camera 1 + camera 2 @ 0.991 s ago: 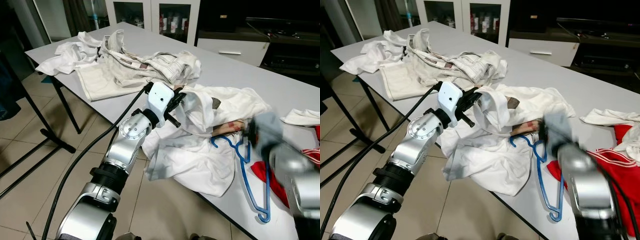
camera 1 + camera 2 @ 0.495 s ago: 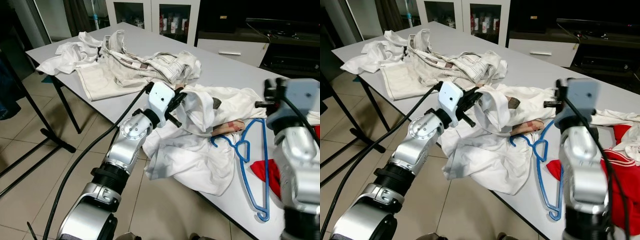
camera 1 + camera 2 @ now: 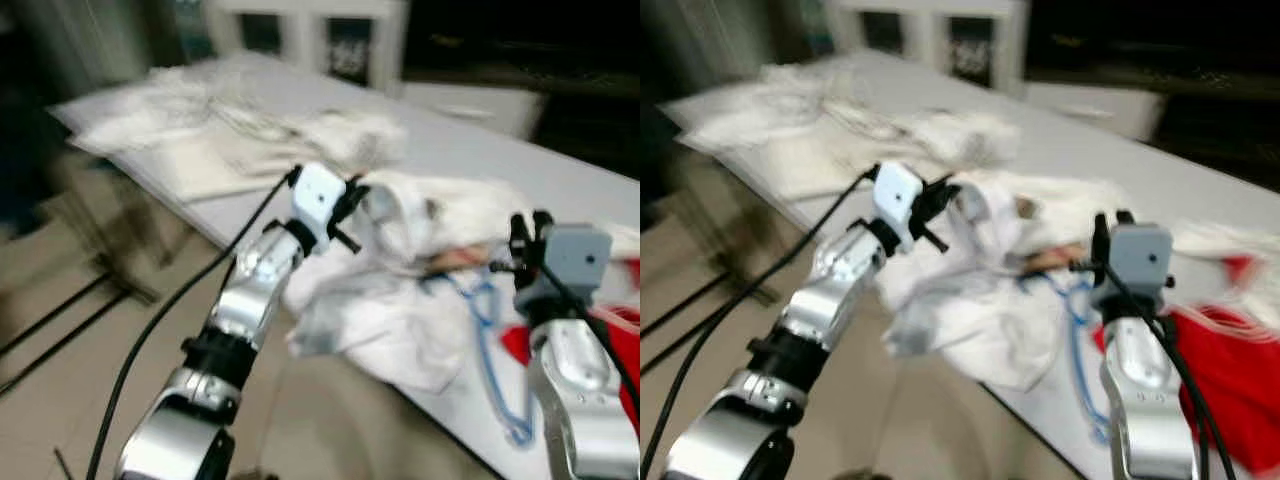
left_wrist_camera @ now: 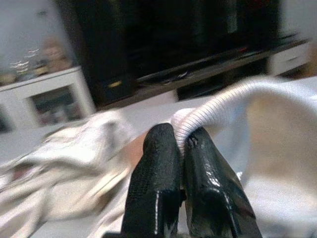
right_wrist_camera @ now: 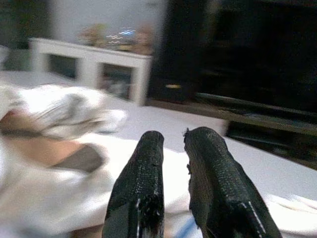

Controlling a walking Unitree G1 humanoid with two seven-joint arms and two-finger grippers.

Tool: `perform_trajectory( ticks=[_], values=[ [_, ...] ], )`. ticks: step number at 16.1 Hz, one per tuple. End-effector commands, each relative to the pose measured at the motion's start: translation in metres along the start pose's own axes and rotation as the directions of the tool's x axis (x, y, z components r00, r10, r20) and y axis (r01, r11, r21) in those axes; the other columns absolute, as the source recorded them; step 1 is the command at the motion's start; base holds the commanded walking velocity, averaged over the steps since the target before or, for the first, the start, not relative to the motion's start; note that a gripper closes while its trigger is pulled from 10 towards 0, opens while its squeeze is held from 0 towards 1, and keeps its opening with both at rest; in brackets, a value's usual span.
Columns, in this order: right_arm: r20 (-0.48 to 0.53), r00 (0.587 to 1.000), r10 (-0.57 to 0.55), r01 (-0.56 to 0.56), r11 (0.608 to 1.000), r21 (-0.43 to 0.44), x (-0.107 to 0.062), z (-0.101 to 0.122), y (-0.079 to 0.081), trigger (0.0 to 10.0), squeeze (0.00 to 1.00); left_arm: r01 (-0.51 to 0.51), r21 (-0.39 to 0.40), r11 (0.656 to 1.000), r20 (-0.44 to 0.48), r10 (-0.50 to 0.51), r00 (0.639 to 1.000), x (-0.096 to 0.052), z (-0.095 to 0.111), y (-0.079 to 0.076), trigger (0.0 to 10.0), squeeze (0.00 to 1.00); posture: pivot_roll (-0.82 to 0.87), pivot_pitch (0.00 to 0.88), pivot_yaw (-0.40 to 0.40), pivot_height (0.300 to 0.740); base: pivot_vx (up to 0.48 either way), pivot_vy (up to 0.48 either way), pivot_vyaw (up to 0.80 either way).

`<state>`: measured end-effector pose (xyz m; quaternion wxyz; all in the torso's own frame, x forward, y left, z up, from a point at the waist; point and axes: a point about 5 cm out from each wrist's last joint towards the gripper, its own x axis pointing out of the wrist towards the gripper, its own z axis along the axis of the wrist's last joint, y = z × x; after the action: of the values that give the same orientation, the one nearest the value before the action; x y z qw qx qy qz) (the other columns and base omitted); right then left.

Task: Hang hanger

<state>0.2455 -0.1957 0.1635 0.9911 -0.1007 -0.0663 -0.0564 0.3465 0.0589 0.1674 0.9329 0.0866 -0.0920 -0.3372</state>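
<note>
Blur smears both head views, yet the layout reads. Left gripper (image 4: 178,144) has its fingers clamped on the ribbed collar of the white shirt (image 3: 400,300), lifting it off the grey tabletop (image 3: 560,170). Just beside the shirt, towards the red cloth (image 3: 1230,370), lies the blue hanger (image 3: 490,350), flat and untouched. Right gripper (image 5: 171,144) hovers above the hanger, fingers nearly together, holding nothing. Judged step: reaching for the hanger; next it must descend, spread and close on the wire.
</note>
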Motion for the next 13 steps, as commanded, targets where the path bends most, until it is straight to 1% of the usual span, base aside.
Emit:
perform_trajectory(
  ticks=[1,4,8,10,12,13],
  values=[
    [-0.026,0.999,0.025,-0.026,0.999,-0.025,-0.009,-0.004,0.001,10.0,0.0,-0.004,0.006,1.0,0.003,0.004,1.0,-0.001,0.002,0.002,10.0,0.0,-0.05,0.009,0.035,0.723,0.0,0.0,0.0],
    [-0.086,0.991,0.105,-0.114,0.987,-0.109,-0.023,-0.013,0.01,10.0,0.0,-0.011,0.004,1.0,-0.012,0.011,1.0,-0.008,-0.002,0.005,10.0,0.0,-0.05,0.022,0.04,0.723,0.0,0.0,0.0],
    [-0.112,0.99,0.084,-0.096,0.989,-0.108,-0.027,-0.017,0.009,10.0,0.0,-0.013,0.005,1.0,-0.025,0.013,1.0,-0.011,-0.005,0.007,10.0,0.0,-0.06,0.028,0.043,0.723,0.0,0.0,0.0],
    [-0.165,0.984,0.073,-0.097,0.985,-0.143,-0.036,-0.026,0.005,10.0,0.0,-0.019,0.011,1.0,-0.034,0.019,0.999,-0.015,-0.008,0.009,10.0,0.0,-0.06,0.032,0.045,0.723,0.0,0.0,0.0],
    [-0.208,0.975,0.082,-0.124,0.972,-0.198,-0.041,-0.033,0.006,10.0,0.0,-0.027,0.014,1.0,-0.043,0.028,0.999,-0.021,-0.011,0.012,10.0,0.0,-0.06,0.035,0.049,0.723,0.0,0.0,0.0],
    [-0.229,0.969,0.09,-0.137,0.971,-0.197,-0.042,-0.036,0.008,10.0,0.0,-0.03,0.016,0.999,-0.047,0.031,0.998,-0.023,-0.012,0.013,10.0,0.0,-0.06,0.036,0.05,0.723,0.0,0.0,0.0]
  ],
)
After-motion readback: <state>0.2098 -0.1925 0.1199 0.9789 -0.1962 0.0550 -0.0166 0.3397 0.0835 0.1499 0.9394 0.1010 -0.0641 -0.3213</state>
